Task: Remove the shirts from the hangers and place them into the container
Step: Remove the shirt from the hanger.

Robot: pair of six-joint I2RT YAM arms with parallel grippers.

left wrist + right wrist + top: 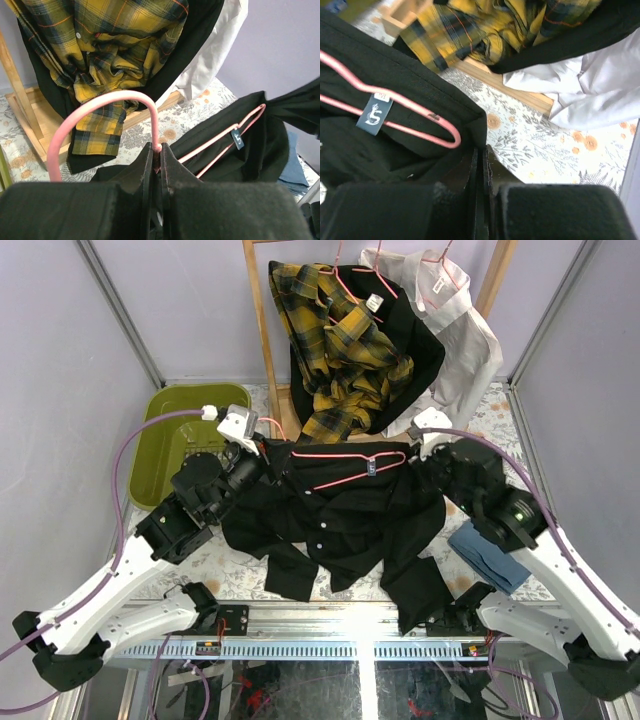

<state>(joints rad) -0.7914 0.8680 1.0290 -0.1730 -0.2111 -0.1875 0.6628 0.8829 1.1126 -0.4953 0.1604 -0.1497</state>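
Note:
A black shirt (340, 520) is held up above the table between both arms, still on a pink hanger (345, 468). My left gripper (157, 149) is shut on the neck of that hanger just below its hook (115, 97); from above it sits at the shirt's left shoulder (268, 455). At the right shoulder, my right gripper (481, 150) is shut on the black shirt's edge (470, 117), beside the hanger's rounded end (452, 140). The olive container (165, 455) stands at the far left. A plaid shirt (340, 350), another black one (415, 360) and a white one (455, 330) hang behind.
The wooden rack frame (258, 330) rises at the back with its base tray under the hanging shirts. A folded blue cloth (487, 555) lies by the right arm. Purple cables loop over both arms. Lilac walls close in left, right and back.

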